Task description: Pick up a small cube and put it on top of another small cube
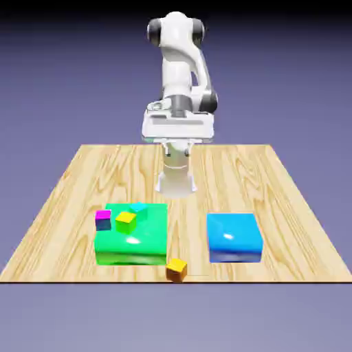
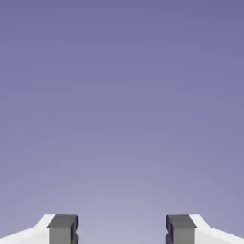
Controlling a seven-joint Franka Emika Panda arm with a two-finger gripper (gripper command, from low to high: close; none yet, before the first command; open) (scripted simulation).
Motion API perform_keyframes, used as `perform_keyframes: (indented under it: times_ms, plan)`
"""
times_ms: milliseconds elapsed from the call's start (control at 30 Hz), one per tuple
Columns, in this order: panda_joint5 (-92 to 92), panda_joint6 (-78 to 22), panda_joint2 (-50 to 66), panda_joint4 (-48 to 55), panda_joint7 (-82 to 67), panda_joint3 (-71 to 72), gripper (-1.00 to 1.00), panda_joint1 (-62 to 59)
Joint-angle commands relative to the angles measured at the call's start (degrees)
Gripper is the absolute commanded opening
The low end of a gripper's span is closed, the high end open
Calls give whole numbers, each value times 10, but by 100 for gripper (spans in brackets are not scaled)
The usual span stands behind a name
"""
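While on wood: four small cubes [image 1: 126,220], two blocks [image 1: 234,237].

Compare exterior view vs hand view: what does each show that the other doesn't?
Exterior only: the wooden table, a large green block with a yellow cube and a cyan cube on it, a magenta cube at its edge, a large blue block, an orange cube near the table's front edge, and the arm.

Hand only: the gripper with fingertips apart, nothing between them.

Shared: the blue-violet backdrop.
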Motion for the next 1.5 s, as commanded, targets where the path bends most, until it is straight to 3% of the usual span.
perform_keyframes:
  times_ms: [0,1000,1167,1200,1333,1467]
  plan:
    - [3,-19,21,17,6,1,0,-3]
    - [80,-582,643,536,192,43,0,-84]
    - [85,-497,691,500,186,46,0,-77]
    - [85,-497,691,500,186,46,-100,-77]
    - [81,-572,649,532,191,44,-100,-83]
    - [84,-619,569,495,171,-23,-100,-82]
